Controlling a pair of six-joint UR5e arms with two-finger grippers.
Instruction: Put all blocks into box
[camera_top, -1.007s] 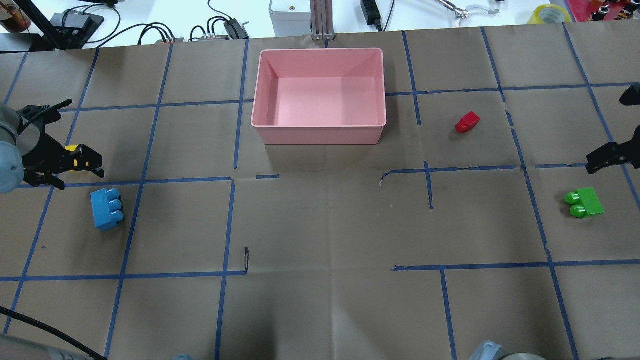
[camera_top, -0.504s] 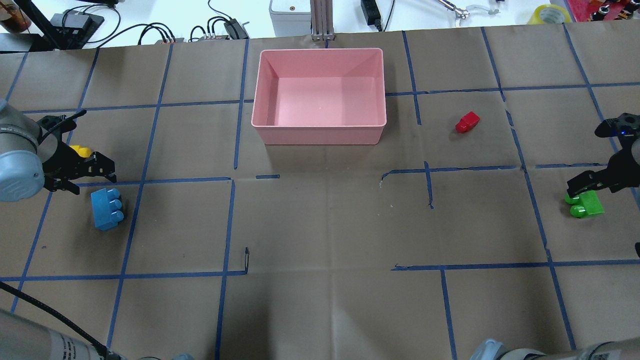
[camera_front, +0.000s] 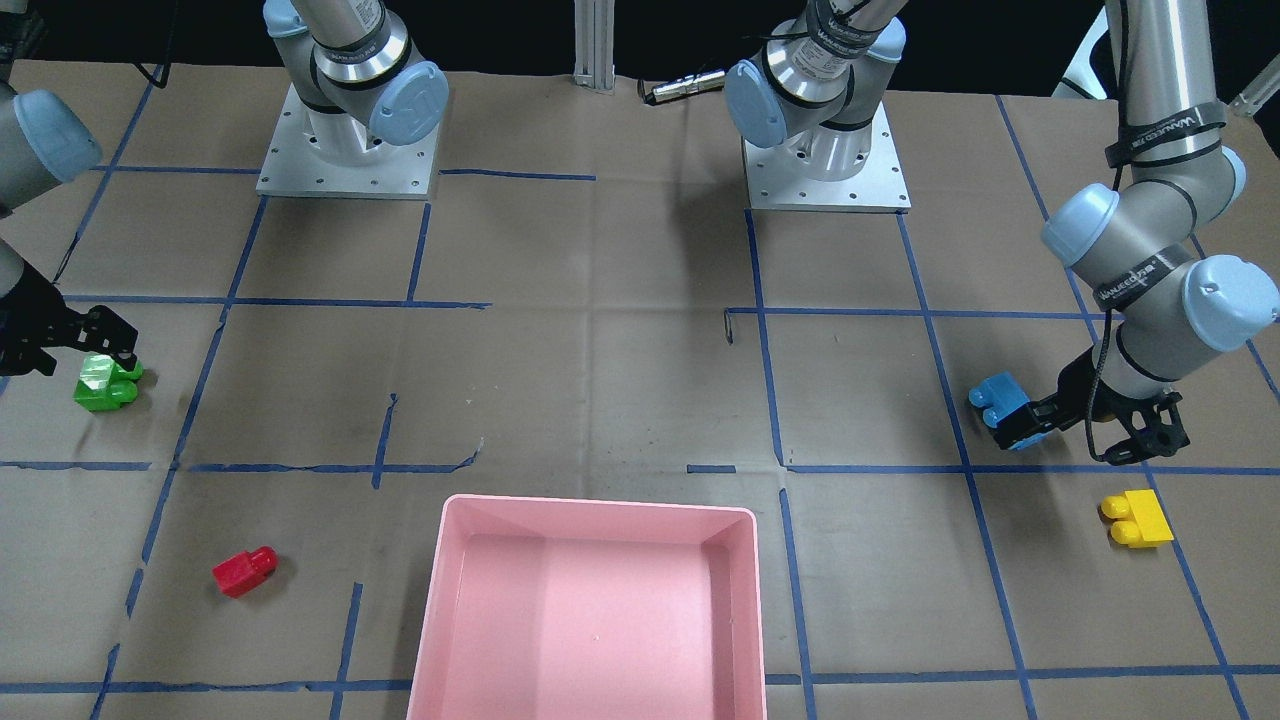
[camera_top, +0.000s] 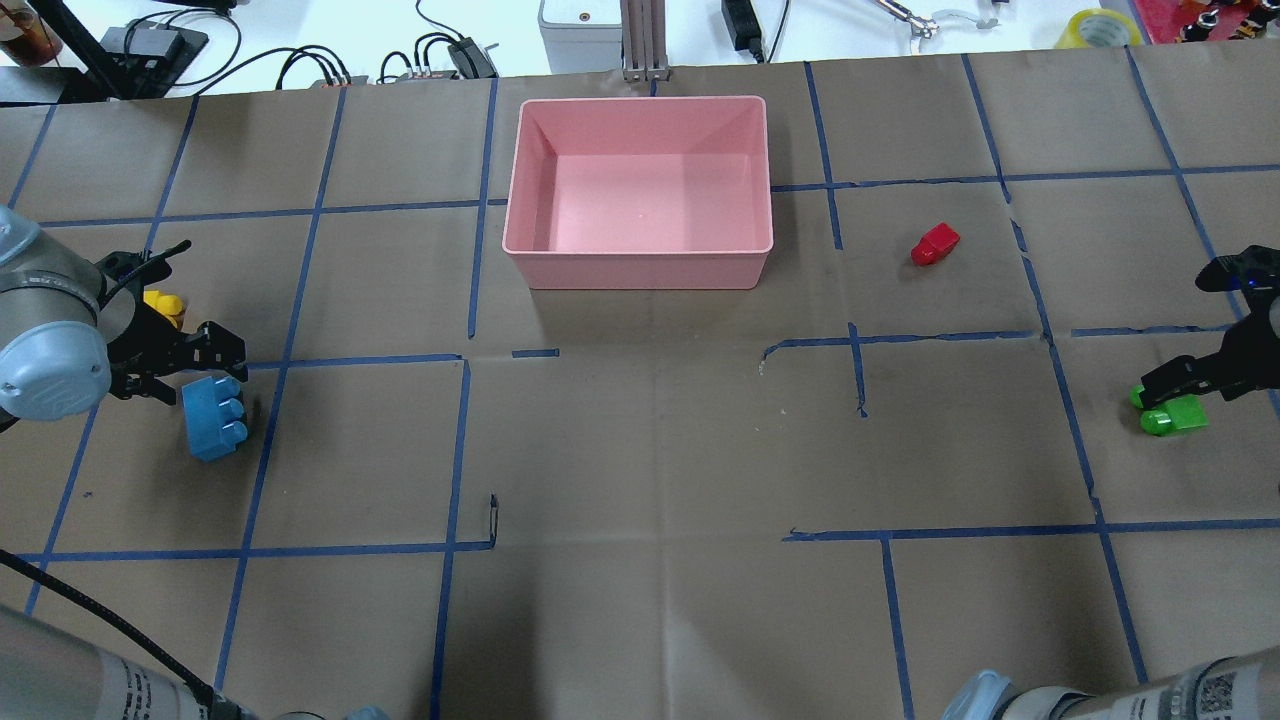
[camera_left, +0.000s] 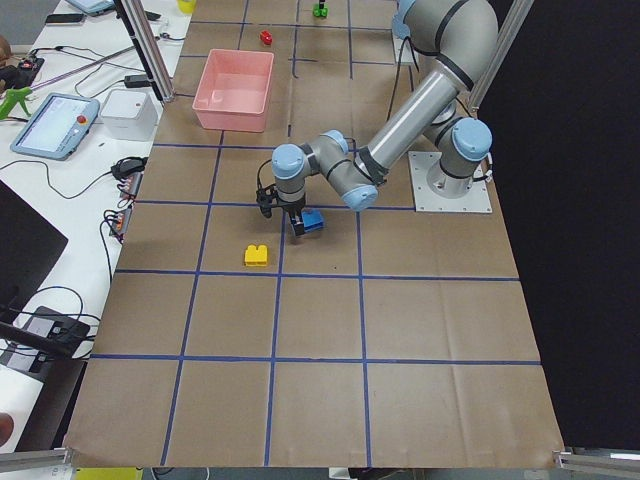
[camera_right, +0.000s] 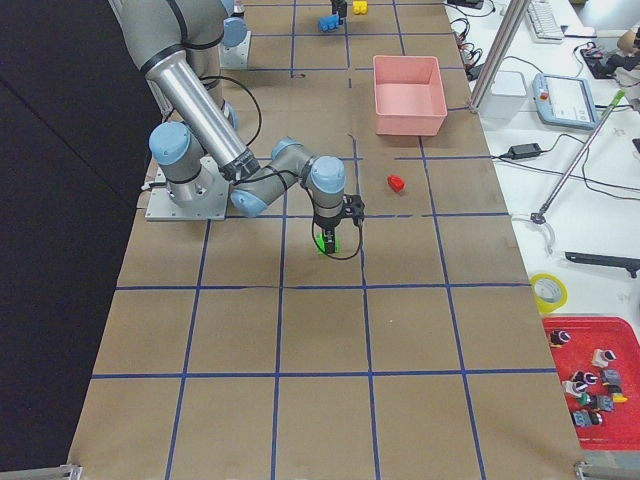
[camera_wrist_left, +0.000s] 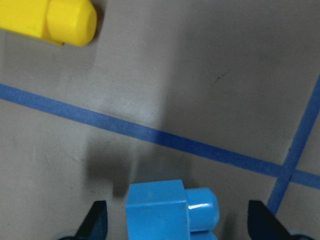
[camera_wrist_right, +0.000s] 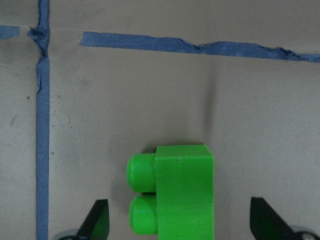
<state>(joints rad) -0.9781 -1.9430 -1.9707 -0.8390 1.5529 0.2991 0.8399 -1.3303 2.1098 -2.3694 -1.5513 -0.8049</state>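
Our left hand (camera_top: 185, 366) was spread wide and held nothing, set over one end of the blue block (camera_wrist_left: 155, 210). In the left wrist view its two fingertips stood one to each side of that block. The block lay on its side, studs pointing at one fingertip and flat back facing the other. Its long axis ran across the closing line, so we judged that a straight squeeze would take it the short way. We could not tell whether the tips were down at block level.

Our right hand (camera_top: 1190, 380), equally wide and empty, framed the green block (camera_wrist_right: 185, 190) the same way: studs toward one fingertip, long axis crosswise.

The box (camera_top: 640, 268) sat empty at the far middle of the worktop (camera_top: 650, 450), well apart from both hands. The yellow block (camera_front: 1138, 520) lay near the left hand. The red block (camera_top: 935, 244) lay between the right hand and the box, so each arm had its own nearer pair.
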